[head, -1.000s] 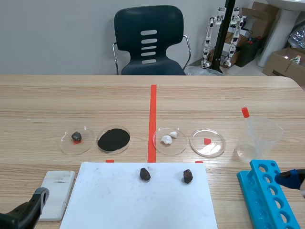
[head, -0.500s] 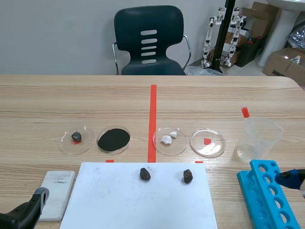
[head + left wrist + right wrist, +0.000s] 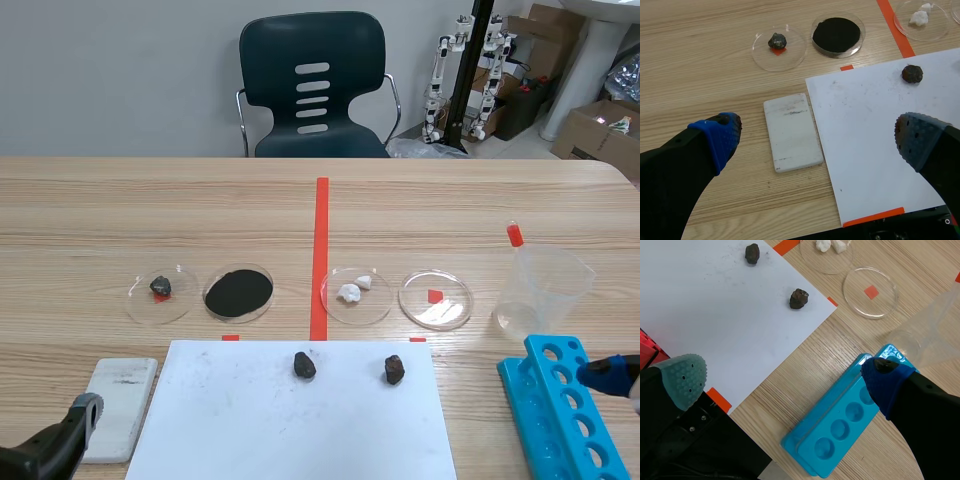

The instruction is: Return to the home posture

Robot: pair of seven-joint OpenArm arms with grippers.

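Observation:
Both arms sit low at the near table edge. My left gripper is open and holds nothing; it hangs over a white slab and the left edge of the white paper sheet. Only one left fingertip shows in the scene view, at the bottom left. My right gripper is open and holds nothing, above the paper's corner and the blue tube rack. One blue right fingertip shows by the rack.
Two dark rocks lie on the paper sheet. Beyond it stand several petri dishes: one with a dark stone, one with black powder, one with white lumps, one bare. A plastic beaker stands right.

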